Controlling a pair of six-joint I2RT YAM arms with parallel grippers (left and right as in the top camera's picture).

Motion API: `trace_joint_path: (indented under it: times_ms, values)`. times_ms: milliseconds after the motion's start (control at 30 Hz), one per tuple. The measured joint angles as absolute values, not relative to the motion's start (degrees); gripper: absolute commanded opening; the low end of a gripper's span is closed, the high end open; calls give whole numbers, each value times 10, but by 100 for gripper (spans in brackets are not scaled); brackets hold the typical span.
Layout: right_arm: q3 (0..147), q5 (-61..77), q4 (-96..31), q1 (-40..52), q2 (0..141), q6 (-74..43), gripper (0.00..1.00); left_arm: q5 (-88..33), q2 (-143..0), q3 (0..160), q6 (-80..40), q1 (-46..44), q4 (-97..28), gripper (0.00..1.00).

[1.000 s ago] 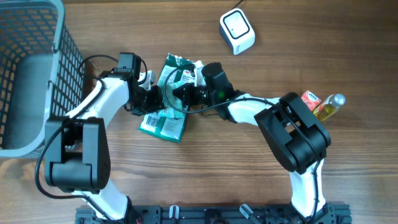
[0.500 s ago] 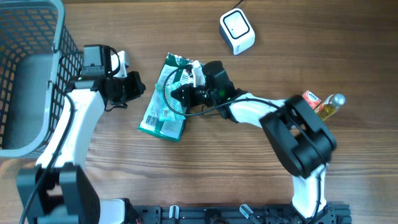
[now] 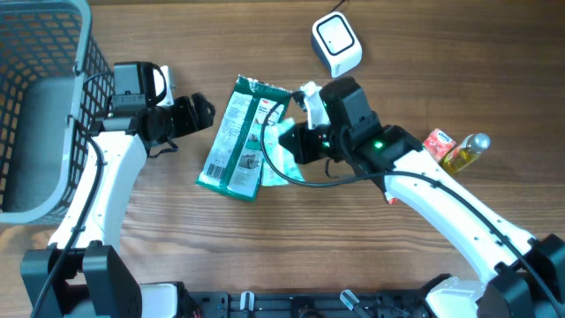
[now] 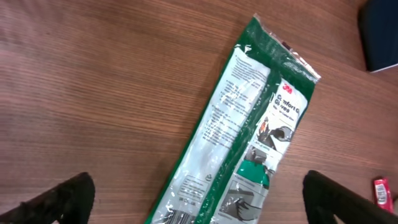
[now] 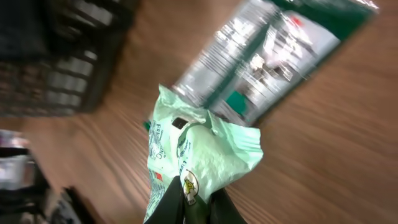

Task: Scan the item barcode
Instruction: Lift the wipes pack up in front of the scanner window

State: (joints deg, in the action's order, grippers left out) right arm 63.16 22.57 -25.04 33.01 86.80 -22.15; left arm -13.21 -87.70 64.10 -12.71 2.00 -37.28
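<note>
Pinching a thin pale-green crinkly plastic bag [image 5: 208,149] by its lower edge, the right gripper [image 5: 194,205] is clamped down narrow, and the bag bunches up off it, clear of the wooden table [image 3: 291,256]. Changed in the last second: both grippers were crowded over the pile, the left one closed at the flat green-and-clear glove packet [image 3: 234,140]. Now the left gripper [image 3: 195,117] has let go, pulled back toward the grey mesh basket [image 3: 53,35] and sprung wide. Its fingers [image 4: 62,200] sit at the edges of the wrist view, touching nothing. The glove packet lies flat and alone between the arms. The right arm has swung out rightward, taking the bag with it. Reads as: items separated, the bag is likely the one to scan, held by one gripper and free to carry, scan not yet done. Pose: the right forearm stretches diagonally in from lower right, its gripper just beside the packet's right edge, pointing left. The left arm reaches up along the basket side, its gripper aimed right at the packet but apart from it. Farther back, the white rounded-square scanner [image 3: 336,44] sits past the right gripper, near but apart. No barcode on the bag is visible. A red carton [image 3: 439,141] and a yellow bottle [image 3: 468,150] lie far right.
</note>
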Motion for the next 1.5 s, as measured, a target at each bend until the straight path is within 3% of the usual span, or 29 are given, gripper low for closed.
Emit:
trace_joint_path:
  times_ms: [633,967,1233,1500]
  values:
    - [637,201,-305,314,871,-206,4,-122,-877,641,-127,20,-373,100]
    - [896,234,-509,205,879,-103,4,-120,-877,641,-127,20,-372,100]
    - [947,118,-423,208,892,49,4,-118,-877,641,-127,20,-372,100]
    - [947,-33,-315,208,1002,173,4,-118,-877,641,-127,20,-372,100]
